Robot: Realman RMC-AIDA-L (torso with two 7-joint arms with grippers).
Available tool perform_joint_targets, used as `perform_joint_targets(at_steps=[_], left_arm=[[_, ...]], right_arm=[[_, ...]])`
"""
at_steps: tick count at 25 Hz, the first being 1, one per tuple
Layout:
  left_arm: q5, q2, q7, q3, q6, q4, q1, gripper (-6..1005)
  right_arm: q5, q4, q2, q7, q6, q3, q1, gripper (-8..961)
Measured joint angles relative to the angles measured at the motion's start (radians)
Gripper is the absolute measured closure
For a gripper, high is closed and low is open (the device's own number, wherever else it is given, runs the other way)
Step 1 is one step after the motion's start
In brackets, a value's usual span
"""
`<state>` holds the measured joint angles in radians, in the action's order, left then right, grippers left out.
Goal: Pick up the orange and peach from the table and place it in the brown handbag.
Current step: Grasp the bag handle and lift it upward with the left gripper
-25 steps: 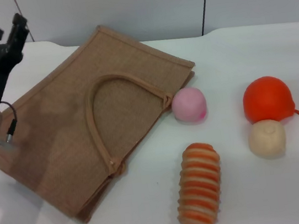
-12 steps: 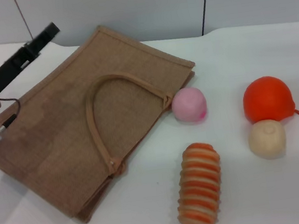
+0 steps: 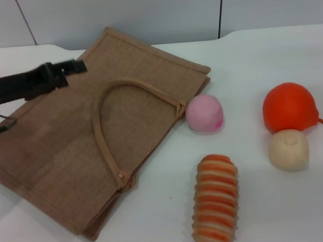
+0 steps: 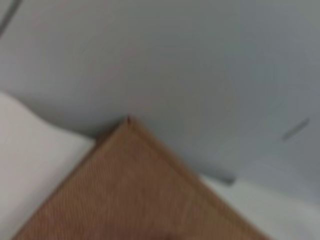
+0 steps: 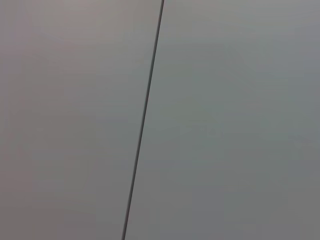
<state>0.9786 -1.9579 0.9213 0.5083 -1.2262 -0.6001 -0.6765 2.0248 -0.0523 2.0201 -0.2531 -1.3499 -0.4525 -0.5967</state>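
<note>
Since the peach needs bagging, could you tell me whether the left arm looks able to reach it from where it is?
Probably yes. The left claw hovers over the brown handbag, and only the flat bag lies between it and the peach, which is exposed from above.

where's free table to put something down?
Bare: the white table behind the glossy red-orange orange, and the strip before the tan woven jute handbag. Crowded: orange against the beige cream ball; the pink matte peach beside the handbag.
</note>
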Motion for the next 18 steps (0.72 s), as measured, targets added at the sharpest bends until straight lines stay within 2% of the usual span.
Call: perform_joint_targets(at_steps=[3, 7, 11, 18], left_arm=[[-0.113, 0.025, -0.055, -0.007, -0.058, 0.004, -0.039, 232], [-0.215, 0.044, -0.113, -0.004, -0.099, 0.006, -0.067, 231], [-0.299, 0.047, -0.150, 0.001, -0.108, 0.007, -0.084, 231], [-0.396, 0.031, -0.158, -0.001, -0.096, 0.007, -0.118, 232]], right_arm=[[0.000, 0.000, -0.001, 0.000, 0.000, 0.000, 0.000, 270], [-0.001, 0.000, -0.002, 0.000, 0.000, 0.000, 0.000, 270], [-0.002, -0.001, -0.002, 0.000, 0.000, 0.000, 0.001, 270], [-0.002, 0.001, -0.001, 0.000, 0.000, -0.002, 0.002, 270]])
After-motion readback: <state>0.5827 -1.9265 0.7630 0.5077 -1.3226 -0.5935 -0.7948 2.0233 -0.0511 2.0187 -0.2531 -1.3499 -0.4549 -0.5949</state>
